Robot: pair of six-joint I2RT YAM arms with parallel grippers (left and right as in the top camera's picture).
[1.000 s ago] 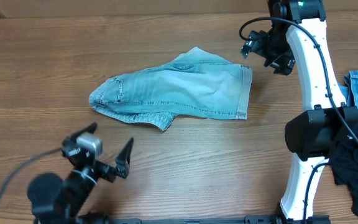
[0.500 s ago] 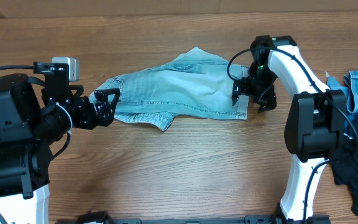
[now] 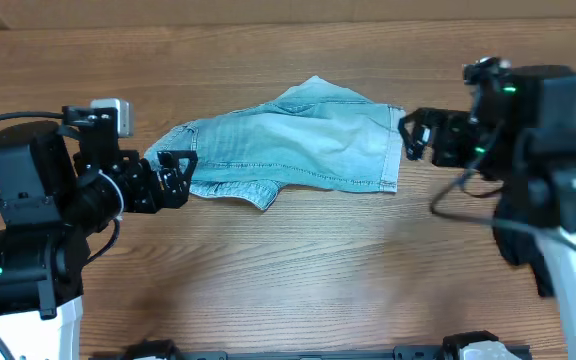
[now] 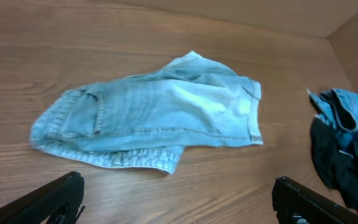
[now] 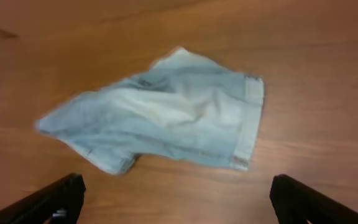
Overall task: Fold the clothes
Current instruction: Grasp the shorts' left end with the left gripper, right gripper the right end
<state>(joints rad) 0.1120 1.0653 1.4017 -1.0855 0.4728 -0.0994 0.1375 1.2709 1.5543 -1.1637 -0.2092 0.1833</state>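
Observation:
Light blue denim shorts [image 3: 288, 145] lie crumpled on the wooden table; they also show in the left wrist view [image 4: 154, 118] and the right wrist view [image 5: 166, 118]. My left gripper [image 3: 175, 175] is open and empty, over the shorts' left end; its fingers frame bare table in the left wrist view [image 4: 179, 199]. My right gripper [image 3: 420, 138] is open and empty, just right of the shorts' right hem; its fingertips sit wide apart in the right wrist view [image 5: 179, 199].
A pile of blue and dark clothes [image 4: 344, 137] lies at the table's right side, mostly hidden under my right arm in the overhead view. Bare wood lies in front of the shorts.
Both arms swung quickly. The left gripper came up from the front edge to the shorts' left end. The right gripper moved from the shorts' right hem to just off it, its arm now raised.

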